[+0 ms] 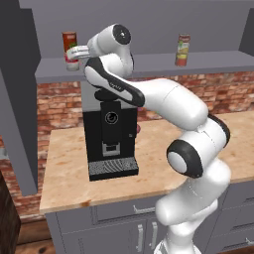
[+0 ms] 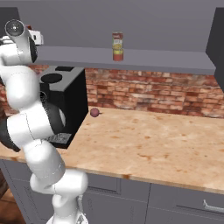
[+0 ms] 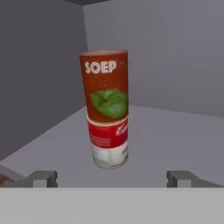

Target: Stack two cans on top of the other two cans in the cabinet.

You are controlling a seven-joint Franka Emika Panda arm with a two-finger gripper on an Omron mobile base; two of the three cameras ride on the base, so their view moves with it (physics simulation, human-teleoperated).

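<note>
Near the left end of the cabinet (image 1: 149, 67) shelf, the orange-red can (image 3: 106, 83) sits on the red-and-white can (image 3: 109, 142); the gripper (image 3: 112, 179) is open, jaws clear; withdraw straight back, avoiding nudging the stack.

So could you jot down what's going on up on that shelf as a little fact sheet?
place: grey cabinet shelf above a kitchen counter
left stack: orange-red soup can with green leaf standing upright on a red-and-white can
right stack: red-and-white can on a can with a yellow-green label
gripper: open, facing the left stack, holding nothing
below the shelf: black coffee machine, brick wall
stacking: both pairs look done
</note>
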